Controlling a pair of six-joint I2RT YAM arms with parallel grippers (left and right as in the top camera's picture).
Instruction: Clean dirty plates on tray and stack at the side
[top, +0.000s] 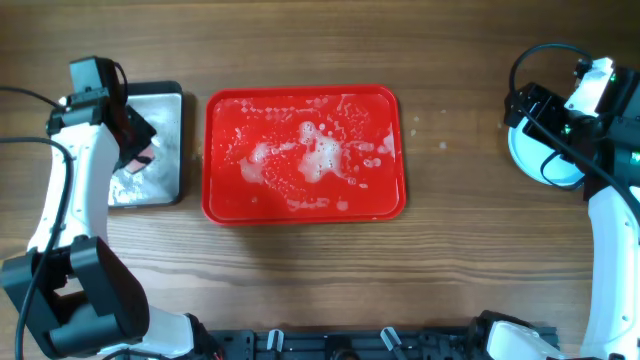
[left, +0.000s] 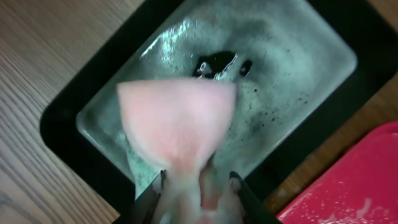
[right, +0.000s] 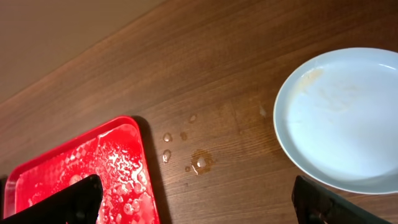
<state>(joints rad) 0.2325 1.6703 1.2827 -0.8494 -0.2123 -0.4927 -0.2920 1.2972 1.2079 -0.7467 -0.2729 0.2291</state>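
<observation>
The red tray (top: 225, 195) lies mid-table, covered with soapy foam, and no plate is on it; its corner shows in the right wrist view (right: 74, 162) and in the left wrist view (left: 360, 180). A pale blue plate (top: 530, 158) sits on the table at the far right, partly under my right arm; I cannot tell how many are stacked there. In the right wrist view the plate (right: 348, 118) shows faint brownish smears. My right gripper (top: 533, 105) (right: 196, 208) is open and empty beside it. My left gripper (top: 135, 150) (left: 196, 180) is opening on a pink sponge (left: 177, 118) above the pan.
A black-rimmed metal pan (top: 168, 110) (left: 62, 124) with soapy water stands left of the tray. Water drops (right: 199, 162) lie on the wooden table between tray and plate. The arm bases stand at the front edge.
</observation>
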